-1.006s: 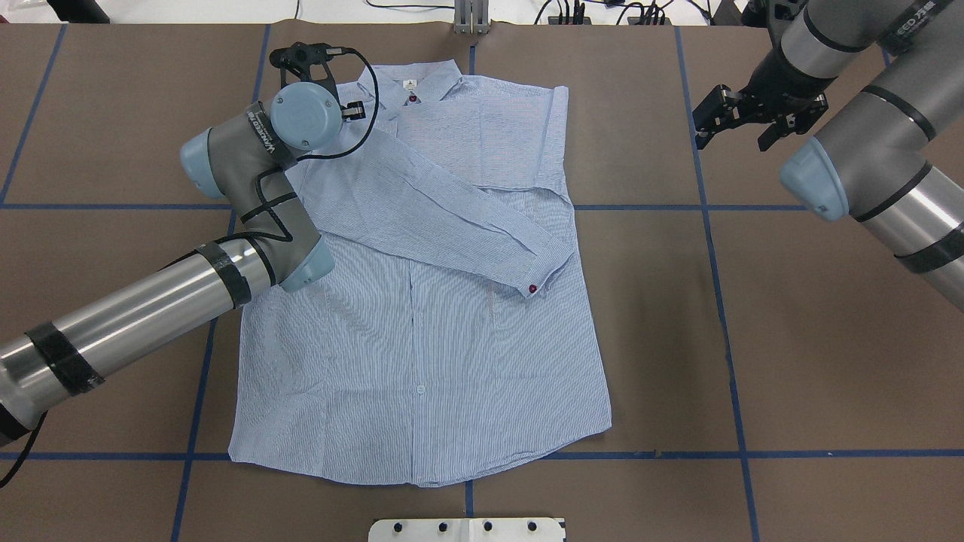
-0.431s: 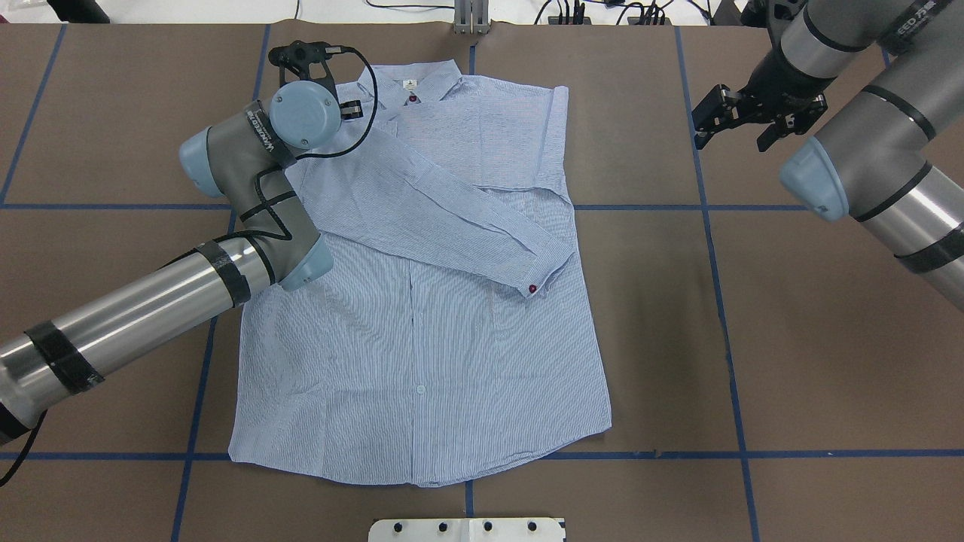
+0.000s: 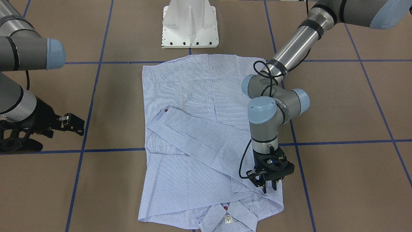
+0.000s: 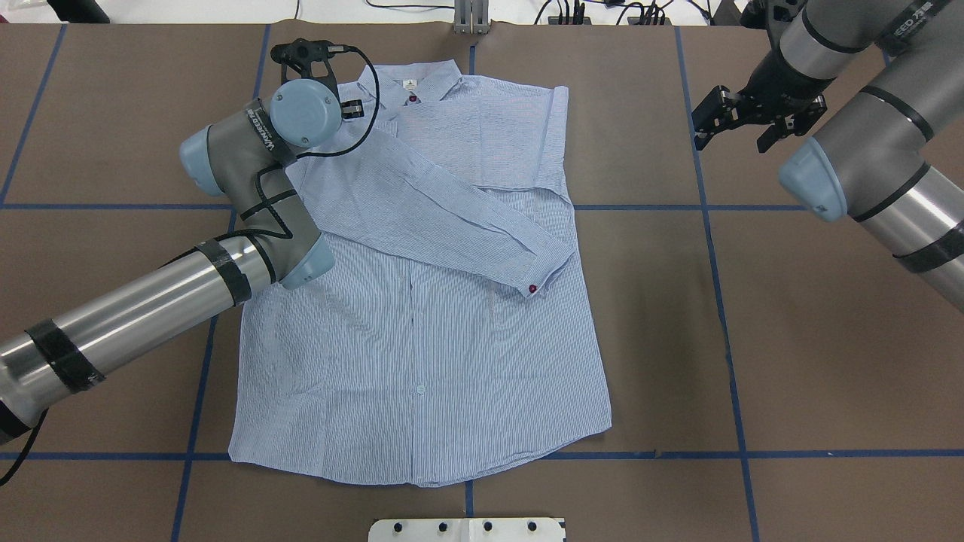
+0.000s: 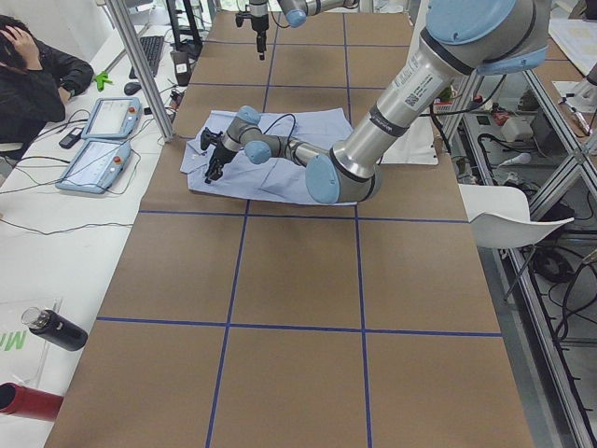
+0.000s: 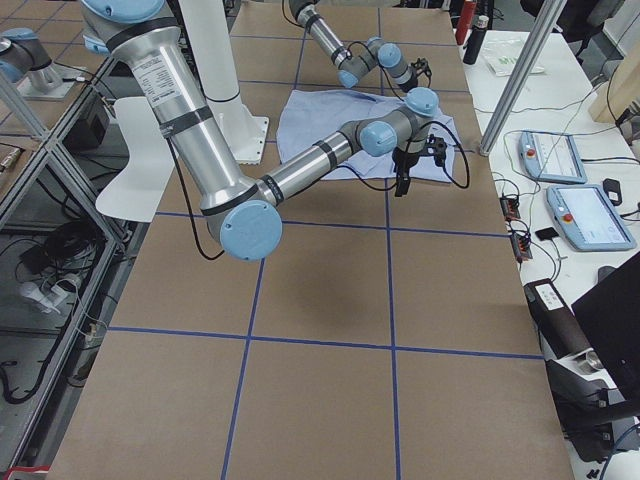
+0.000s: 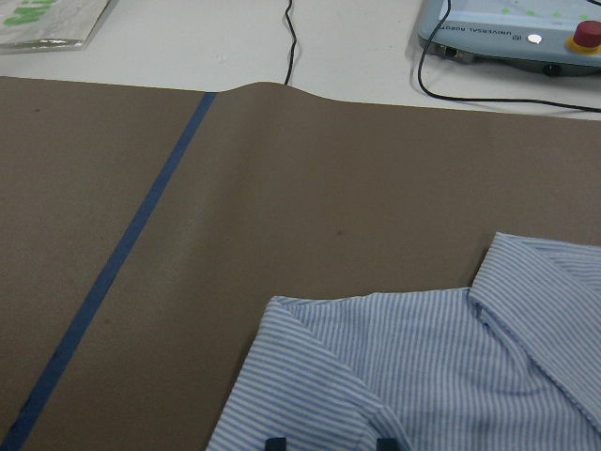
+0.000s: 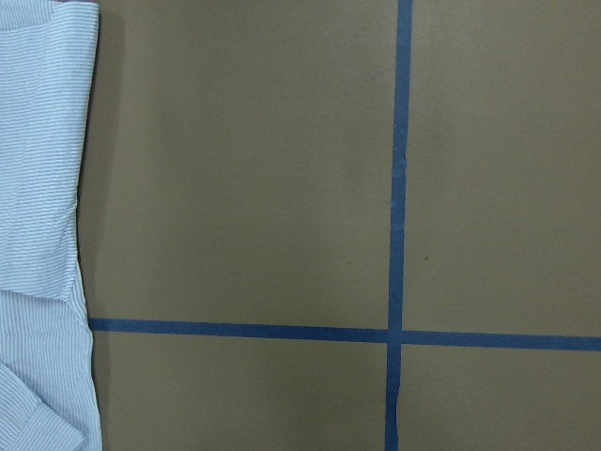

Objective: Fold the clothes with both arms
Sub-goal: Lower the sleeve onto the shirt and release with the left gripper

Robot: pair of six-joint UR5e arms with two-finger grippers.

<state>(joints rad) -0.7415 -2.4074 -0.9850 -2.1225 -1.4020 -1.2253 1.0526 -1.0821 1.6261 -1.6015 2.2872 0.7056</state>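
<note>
The striped blue-and-white shirt lies flat on the brown table, collar at the far edge. Both sleeves are folded across the chest, and one cuff with a red button points to the robot's right. My left gripper points down over the shirt's shoulder beside the collar. It is open and its fingertips sit just above the cloth, holding nothing. My right gripper is open and empty above bare table to the right of the shirt, whose edge shows in the right wrist view.
The white pedestal base stands at the near edge behind the shirt's hem. Blue tape lines cross the brown table. A teach pendant and cables lie beyond the far edge. An operator sits at that side.
Both arms have hardly moved and the shirt lies as before.
</note>
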